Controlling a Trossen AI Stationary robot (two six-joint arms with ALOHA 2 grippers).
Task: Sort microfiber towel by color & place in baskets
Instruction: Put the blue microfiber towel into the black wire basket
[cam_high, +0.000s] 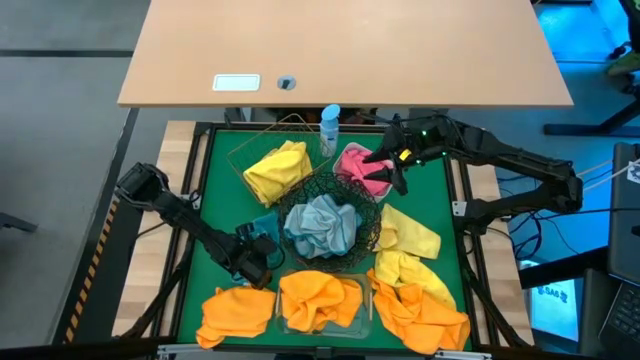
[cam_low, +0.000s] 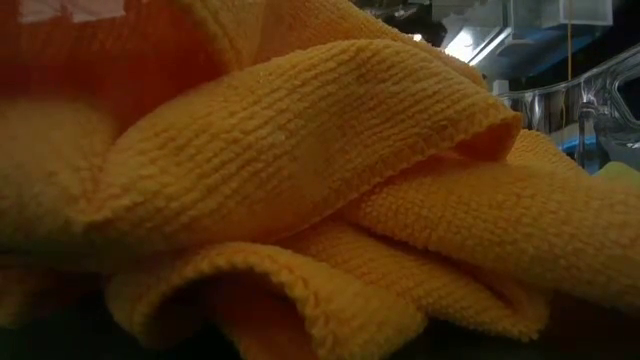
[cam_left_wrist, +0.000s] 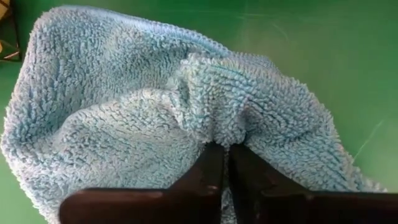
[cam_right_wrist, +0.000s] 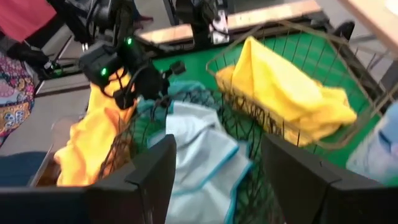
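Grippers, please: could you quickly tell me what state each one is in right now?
Left gripper: closed, pinching a fold of the teal towel on the green mat.
Right gripper: open, holding nothing, above the pink towel.

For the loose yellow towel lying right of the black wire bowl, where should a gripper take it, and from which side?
Grip the yellow towel at a raised fold near its middle, coming straight down from above. It lies crumpled on the green mat, so its ridges stand up for pinching, while the black wire bowl crowds its left edge.
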